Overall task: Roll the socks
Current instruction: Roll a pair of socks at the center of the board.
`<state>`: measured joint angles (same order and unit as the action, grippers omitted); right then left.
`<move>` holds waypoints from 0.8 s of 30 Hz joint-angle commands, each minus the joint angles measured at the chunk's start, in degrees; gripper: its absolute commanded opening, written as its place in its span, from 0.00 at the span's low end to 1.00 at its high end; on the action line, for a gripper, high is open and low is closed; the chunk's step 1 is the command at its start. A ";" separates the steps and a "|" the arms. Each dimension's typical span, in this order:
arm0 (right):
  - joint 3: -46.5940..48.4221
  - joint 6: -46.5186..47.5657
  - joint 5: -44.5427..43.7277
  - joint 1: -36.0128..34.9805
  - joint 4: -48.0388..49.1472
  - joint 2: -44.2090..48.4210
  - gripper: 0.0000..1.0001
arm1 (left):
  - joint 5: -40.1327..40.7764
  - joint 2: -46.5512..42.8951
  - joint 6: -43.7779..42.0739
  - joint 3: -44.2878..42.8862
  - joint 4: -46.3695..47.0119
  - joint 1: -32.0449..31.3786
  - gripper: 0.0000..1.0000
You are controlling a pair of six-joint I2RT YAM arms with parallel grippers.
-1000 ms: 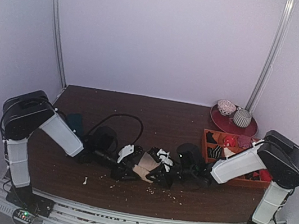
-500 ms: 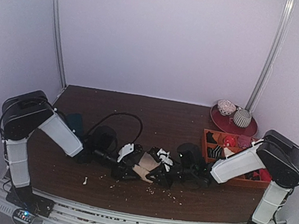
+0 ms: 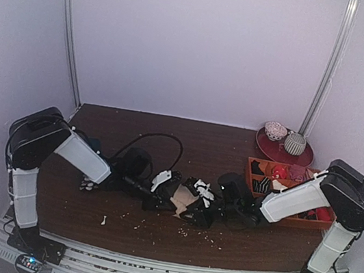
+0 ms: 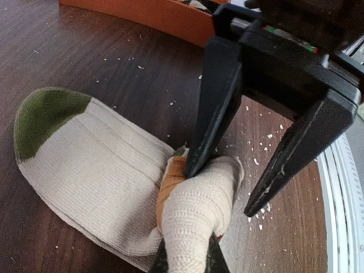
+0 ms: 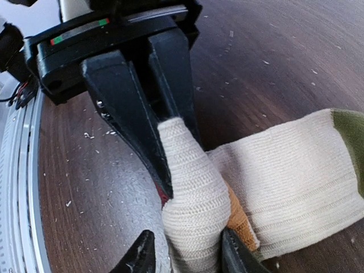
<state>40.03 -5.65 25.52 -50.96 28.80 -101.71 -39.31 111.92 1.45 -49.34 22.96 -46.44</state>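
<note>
Halfway rolled: L pinches the roll, R straddles it

Roughly mid-table, near the front edge, the socks [image 4: 85,170] lie flat on the table [image 4: 68,51]; the olive-green end is farthest from us & the near end is wound into a tight cream roll w/ an orange stripe at its side. We read the left gripper [image 5: 173,156] as pressed together on the roll's end, prob. to stop the turns springing loose. The right gripper [image 4: 220,190] stands w/ fingers apart, one each side of the roll; one finger touches it, the other sits just clear, so it grips nothing. Our guess: it's placed to take the roll & wind on toward the green end.

Views differ. The wrist cams give the roll, stripe, green end & white crumbs [image 4: 256,151]. The top cam buries nearly all that under both wrists & leaves only a pale patch; but it shows the orange tray [image 3: 296,223] w/ other socks at R, and the red plate [image 3: 273,151] in the back R corner, well apart from the work. Whether one sock or two make up the roll, we can't tell.
</note>
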 commanded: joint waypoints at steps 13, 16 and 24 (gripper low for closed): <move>-9.85 22.04 -31.36 -14.24 2.86 13.91 0.66 | 2.59 5.62 13.80 -0.93 -21.81 1.79 0.00; -6.31 26.25 -37.11 -16.69 1.85 8.71 0.67 | 2.45 5.97 13.88 -1.25 -22.02 1.79 0.00; -2.90 31.02 -42.12 -17.07 3.31 3.37 0.67 | 1.66 6.68 13.04 -2.42 -22.87 1.79 0.00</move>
<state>35.40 21.74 -11.33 -67.88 30.96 -96.99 -41.69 114.02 14.13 -54.17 13.96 -44.95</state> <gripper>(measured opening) 0.676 0.072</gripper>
